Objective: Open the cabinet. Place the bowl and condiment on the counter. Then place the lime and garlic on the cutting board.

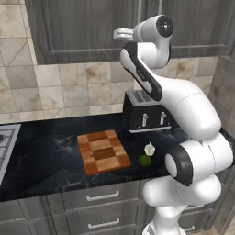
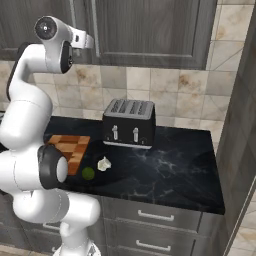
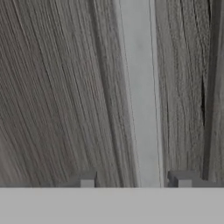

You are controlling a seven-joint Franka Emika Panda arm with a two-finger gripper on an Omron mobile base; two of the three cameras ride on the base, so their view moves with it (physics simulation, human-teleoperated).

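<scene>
Cabinet (image 1: 87,27): we find it on the wall above the counter, doors closed, dark grey wood grain; its silver bar handle (image 3: 140,96) runs upright between the two fingertips in the hand view.

Gripper (image 3: 135,180): raised to the cabinet front, one fingertip (image 3: 86,179) to each side of the handle; jaws partly spread around the bar; we cannot tell whether the pads touch it.

Counter (image 1: 46,156): black marble, below the cabinet.

Cutting board (image 1: 103,151): checkered wood, flat on the counter, left of the toaster (image 1: 146,114).

Garlic (image 1: 149,148): on the counter, just right of the board, in front of the toaster.

Lime (image 1: 145,160): on the counter, just in front of the garlic, near the counter's front edge.
</scene>
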